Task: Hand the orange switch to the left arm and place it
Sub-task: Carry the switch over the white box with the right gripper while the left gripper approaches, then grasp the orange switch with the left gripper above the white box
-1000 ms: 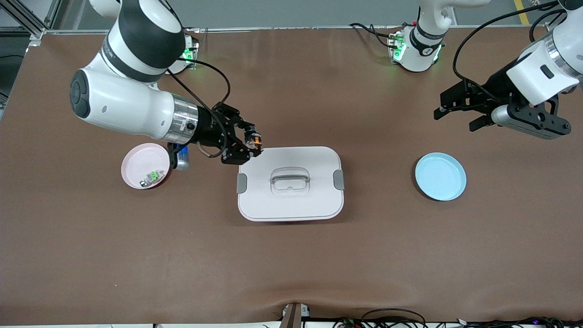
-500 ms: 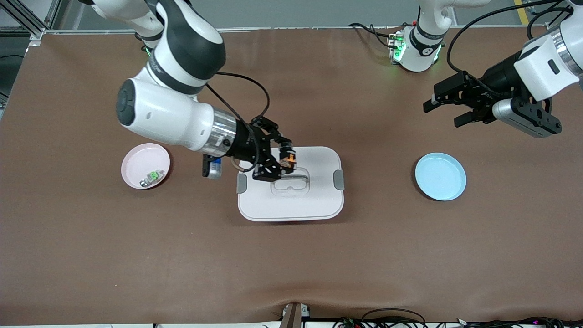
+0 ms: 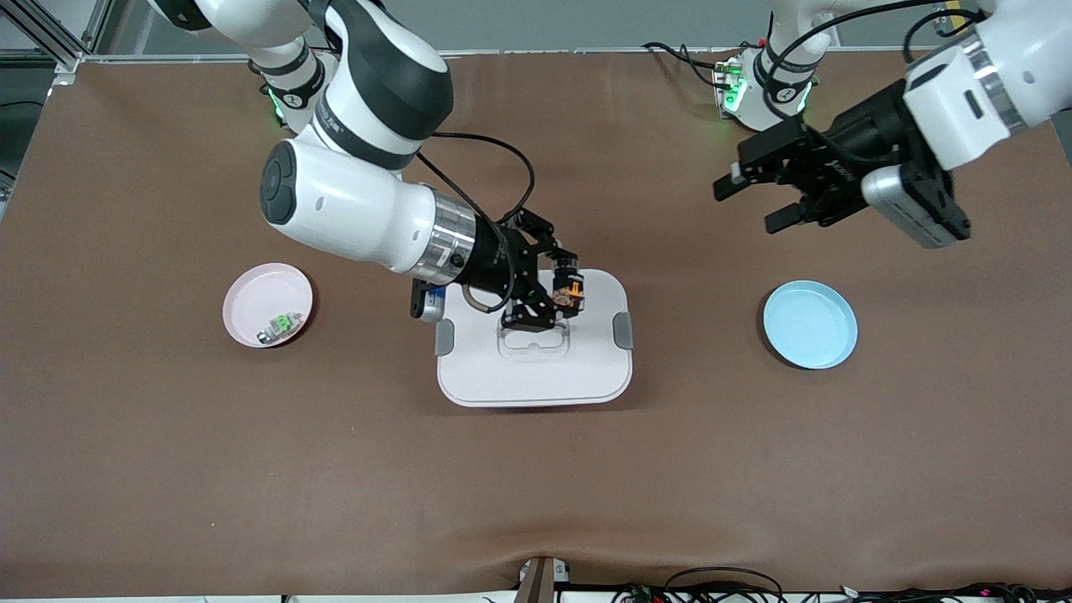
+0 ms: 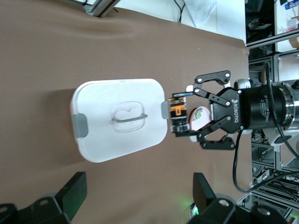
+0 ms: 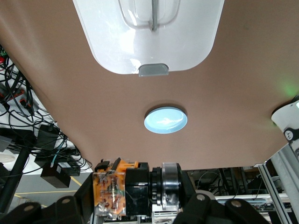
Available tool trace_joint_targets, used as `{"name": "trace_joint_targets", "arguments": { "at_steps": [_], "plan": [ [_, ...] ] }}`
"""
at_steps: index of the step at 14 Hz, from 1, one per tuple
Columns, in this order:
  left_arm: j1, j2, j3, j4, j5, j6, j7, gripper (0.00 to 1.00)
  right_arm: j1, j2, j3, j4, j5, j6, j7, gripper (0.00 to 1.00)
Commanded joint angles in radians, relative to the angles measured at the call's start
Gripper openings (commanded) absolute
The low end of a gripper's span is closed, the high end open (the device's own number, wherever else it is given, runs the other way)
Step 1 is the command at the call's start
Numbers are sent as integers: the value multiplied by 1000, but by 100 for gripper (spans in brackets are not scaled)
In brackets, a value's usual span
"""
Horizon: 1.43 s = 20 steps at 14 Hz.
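The orange switch [image 3: 574,292], a small black part with an orange end, is pinched in my right gripper [image 3: 563,295], which is shut on it above the lid of the white box [image 3: 536,373], by the translucent handle. The right wrist view shows the switch [image 5: 111,195] close up between the fingers, with the box [image 5: 149,42] below. My left gripper [image 3: 752,201] hangs open and empty over bare table between the box and the blue dish [image 3: 810,324]. Its wrist view looks at the box [image 4: 119,119] and at the right gripper [image 4: 187,114] holding the switch [image 4: 178,112].
A pink dish [image 3: 268,306] toward the right arm's end of the table holds a small green-and-silver component [image 3: 283,324]. The box has grey latches [image 3: 622,330] on its short sides. Brown table mat [image 3: 536,486] stretches nearer the camera.
My right gripper has carried the switch from the box's edge at the right arm's end to over the lid by the handle. My left gripper has moved toward the box, still open.
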State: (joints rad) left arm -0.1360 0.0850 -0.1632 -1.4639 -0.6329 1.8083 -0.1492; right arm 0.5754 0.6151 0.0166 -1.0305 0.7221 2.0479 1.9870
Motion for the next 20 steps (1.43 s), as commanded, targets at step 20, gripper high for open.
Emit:
{"name": "trace_joint_targets", "arguments": {
  "at_steps": [20],
  "plan": [
    [-117, 185, -39, 4, -215, 263, -9, 100, 3, 23, 22, 125, 17, 0, 104, 0]
  ]
}}
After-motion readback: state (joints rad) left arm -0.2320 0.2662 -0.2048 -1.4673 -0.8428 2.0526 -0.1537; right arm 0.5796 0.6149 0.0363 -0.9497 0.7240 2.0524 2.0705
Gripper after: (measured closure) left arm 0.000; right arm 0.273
